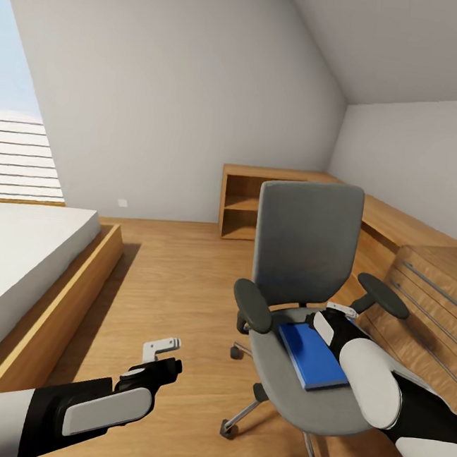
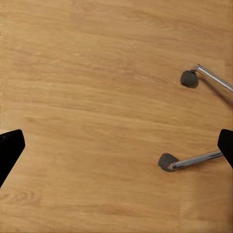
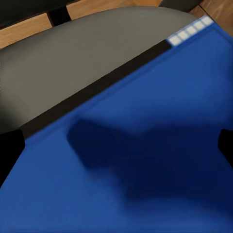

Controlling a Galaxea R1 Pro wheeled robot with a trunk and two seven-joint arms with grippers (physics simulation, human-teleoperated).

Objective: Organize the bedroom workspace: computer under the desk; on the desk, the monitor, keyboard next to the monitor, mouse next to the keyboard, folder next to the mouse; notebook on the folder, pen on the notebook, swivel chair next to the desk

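The thin bright blue folder (image 1: 311, 355) lies flat on the grey padded swivel chair (image 1: 302, 265), between its black armrests. The right gripper (image 3: 116, 145) hovers just above it, jaws spread wide. The left gripper (image 1: 161, 354) hangs wide over the wood floor (image 2: 97, 97), near the low wood-framed bed (image 1: 32, 270).

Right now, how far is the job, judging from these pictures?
Early stage. Nothing looks done: the blue folder lies on the swivel chair seat. In hand: the right gripper hovers open close above the folder, its shadow on the cover. The left gripper hangs open over the floor. Left: lifting the folder, then everything else.
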